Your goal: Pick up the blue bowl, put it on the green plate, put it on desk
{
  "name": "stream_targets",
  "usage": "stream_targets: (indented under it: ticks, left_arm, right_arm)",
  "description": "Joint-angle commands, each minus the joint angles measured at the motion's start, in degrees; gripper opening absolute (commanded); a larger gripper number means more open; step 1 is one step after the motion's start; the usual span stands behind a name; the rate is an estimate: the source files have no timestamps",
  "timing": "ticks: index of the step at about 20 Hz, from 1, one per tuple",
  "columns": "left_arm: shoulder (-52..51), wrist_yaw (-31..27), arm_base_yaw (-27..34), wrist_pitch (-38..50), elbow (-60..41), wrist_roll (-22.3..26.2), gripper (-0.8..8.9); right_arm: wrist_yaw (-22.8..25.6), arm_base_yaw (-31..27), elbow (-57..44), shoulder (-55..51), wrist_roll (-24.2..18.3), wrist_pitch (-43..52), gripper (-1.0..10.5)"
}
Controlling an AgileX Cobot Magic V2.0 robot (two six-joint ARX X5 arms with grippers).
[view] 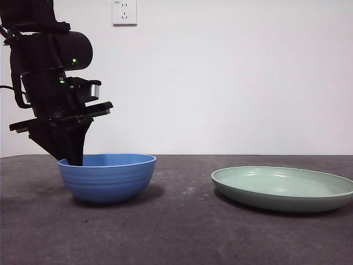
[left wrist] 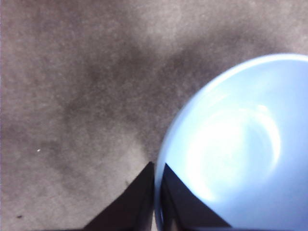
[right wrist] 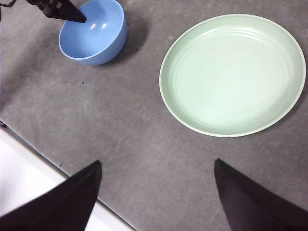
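You have a glossy medium-blue bowl [view: 107, 178] with faint horizontal ridges, a pale mint-green plate [view: 284, 189], and a dark grey-brown, faintly speckled desk [view: 176, 232]. Both grippers' jaws are black; the wall [view: 231, 77] behind is white.

The green plate [view: 284, 189] is cut off at the right edge of the front view. The blue bowl [left wrist: 240, 149] is cropped and blurred at the lower right of the left wrist view.
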Motion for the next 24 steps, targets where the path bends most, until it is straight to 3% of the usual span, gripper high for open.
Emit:
stream_targets:
  ticks: [1,5,11,24]
  left_arm:
    - [-2.25,0.13,-0.74,0.28,2.71,-1.09,0.12]
    - [-5.77,1.36,-4.02,-0.61,7.41,-3.61,0.12]
    - [-4.5,1.4,-13.55,0.39,14.36,-5.53,0.12]
    - [20.65,1.33,-24.09,-0.39,35.58,-6.84,0.12]
  right_arm:
    - [0.02,0.17,1.11,0.26,0.17,0.5,3.7]
    - [0.02,0.17,1.11,0.26,0.2,0.5,3.7]
    - [0.24,0.17,1.11,0.26,1.22,0.57,3.7]
    - [0.42,0.17,1.11,0.22,2.32,0.44,3.7]
